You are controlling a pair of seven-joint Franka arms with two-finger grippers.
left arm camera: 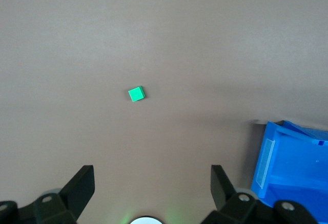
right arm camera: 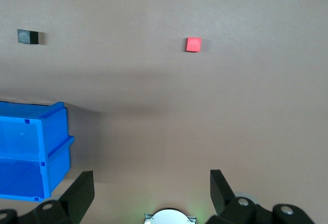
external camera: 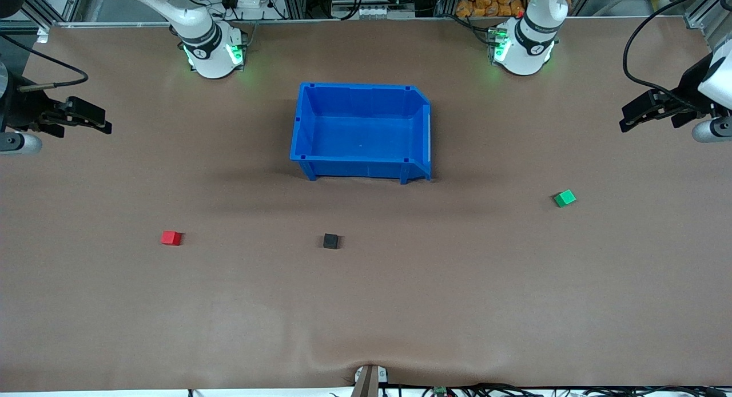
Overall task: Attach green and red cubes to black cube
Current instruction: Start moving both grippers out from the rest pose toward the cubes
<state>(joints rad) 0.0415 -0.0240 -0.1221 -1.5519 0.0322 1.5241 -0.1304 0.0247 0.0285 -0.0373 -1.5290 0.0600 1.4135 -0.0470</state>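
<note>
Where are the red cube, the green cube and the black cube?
red cube [external camera: 171, 238], front view, middle of its top face
green cube [external camera: 565, 198], front view, middle of its top face
black cube [external camera: 330, 241], front view, middle of its top face

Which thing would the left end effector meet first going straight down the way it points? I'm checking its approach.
Probably only the bare table. The open left end effector points there; the green cube lies off that line.
</note>
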